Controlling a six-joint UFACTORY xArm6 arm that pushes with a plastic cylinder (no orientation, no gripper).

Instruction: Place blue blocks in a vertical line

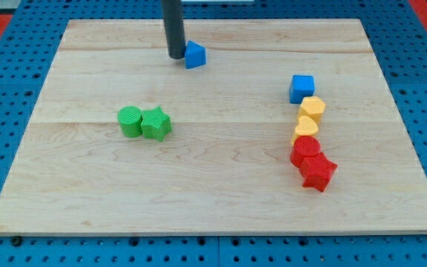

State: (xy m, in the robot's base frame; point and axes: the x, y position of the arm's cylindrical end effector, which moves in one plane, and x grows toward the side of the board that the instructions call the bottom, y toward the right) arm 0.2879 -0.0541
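Note:
A blue triangular block [195, 55] sits near the view's top, left of centre. My tip [176, 56] rests on the board just left of it, touching or nearly touching its left side. A blue cube [301, 88] sits to the view's right, lower and well apart from the triangular block. The dark rod rises straight up out of the view's top.
Below the blue cube runs a touching column: a yellow hexagonal block [312, 109], a yellow heart-like block [305, 128], a red block [305, 153] and a red star [319, 173]. A green cylinder [130, 121] and green star [156, 124] touch at left-centre on the wooden board [213, 208].

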